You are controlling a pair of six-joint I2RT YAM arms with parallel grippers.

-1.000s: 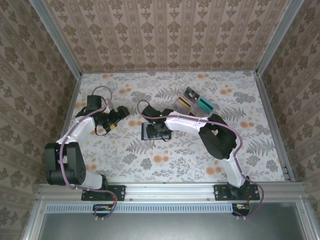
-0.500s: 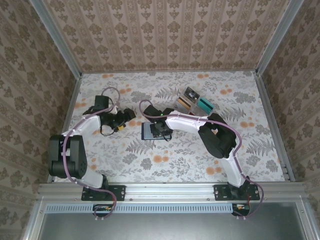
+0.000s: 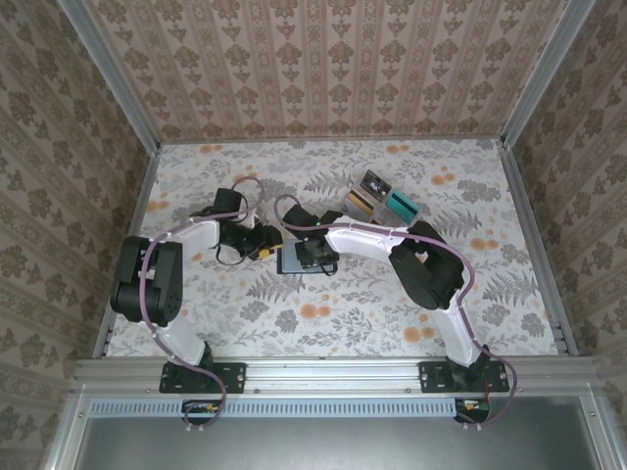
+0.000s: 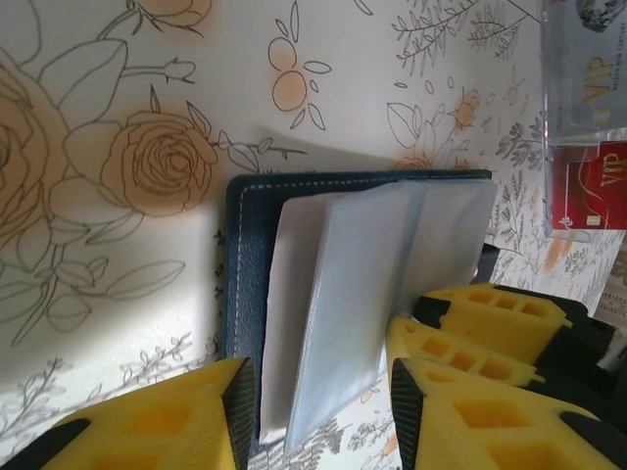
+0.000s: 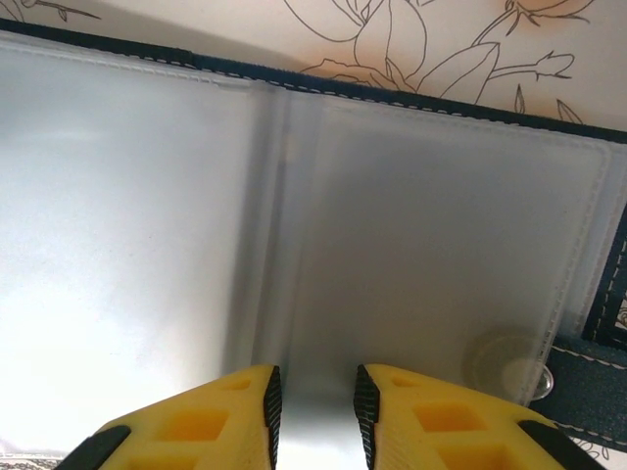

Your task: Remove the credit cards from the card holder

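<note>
Wallet: open flat mid-counter, clear sleeves facing up.
Left jaws: partly open, astride the wallet's edge and its raised sleeves; grip unclear.
Right jaws: narrow gap, tips on the sleeve fold; cannot tell if pinching.
Tray: behind the wallet, red card inside.

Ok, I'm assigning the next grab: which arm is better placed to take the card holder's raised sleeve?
Left, probably: the left jaws straddle the raised sleeve, while the right jaws sit over the card holder at its middle fold.
</note>
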